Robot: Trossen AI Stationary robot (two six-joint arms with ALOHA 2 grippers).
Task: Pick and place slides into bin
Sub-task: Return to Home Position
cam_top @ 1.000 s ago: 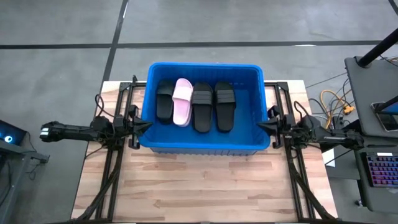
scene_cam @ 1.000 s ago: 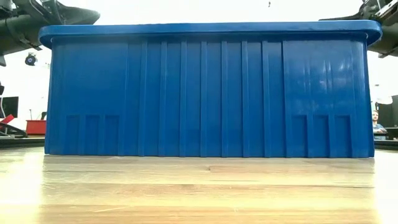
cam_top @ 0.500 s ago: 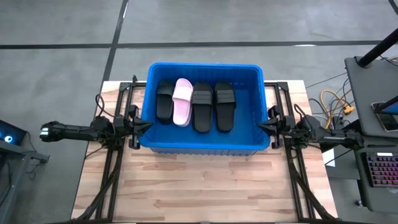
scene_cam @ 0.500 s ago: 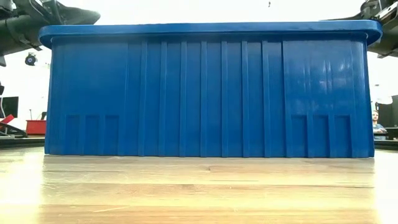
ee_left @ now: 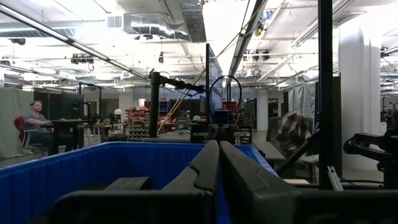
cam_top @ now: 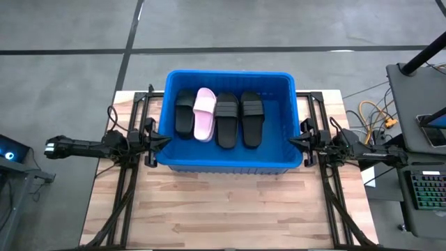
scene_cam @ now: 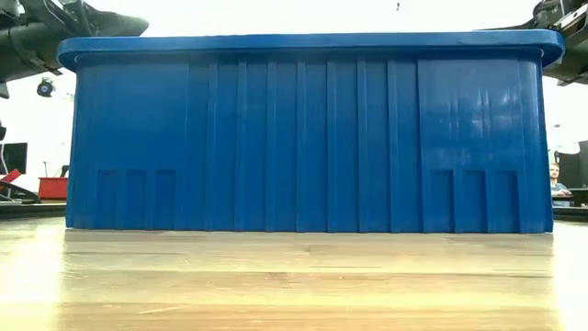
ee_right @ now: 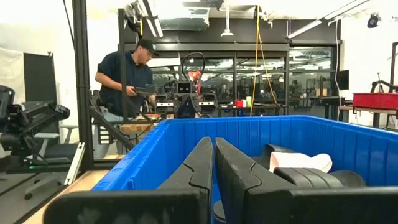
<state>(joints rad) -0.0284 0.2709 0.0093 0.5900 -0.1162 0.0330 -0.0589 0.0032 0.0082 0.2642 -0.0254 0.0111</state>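
Observation:
The bright blue bin (cam_top: 228, 159) stands on the wooden table at its far middle; it fills the low view (scene_cam: 303, 138). Inside lie three black slides (cam_top: 184, 113) (cam_top: 226, 120) (cam_top: 251, 118) and one pale pink slide (cam_top: 204, 113), side by side on the bin's floor. My left gripper (cam_top: 166, 140) is shut and empty at the bin's left rim. My right gripper (cam_top: 291, 141) is shut and empty at the bin's right rim. The left wrist view (ee_left: 218, 163) and the right wrist view (ee_right: 213, 158) show the fingers closed together, pointing across the bin.
Bare wooden tabletop (cam_top: 230, 209) lies in front of the bin. Black frame rails (cam_top: 125, 195) (cam_top: 334, 202) run along both table sides. A desk with a keyboard (cam_top: 426, 192) stands to the right. A person (ee_right: 127, 78) stands beyond the table, another sits (ee_left: 37, 121) farther off.

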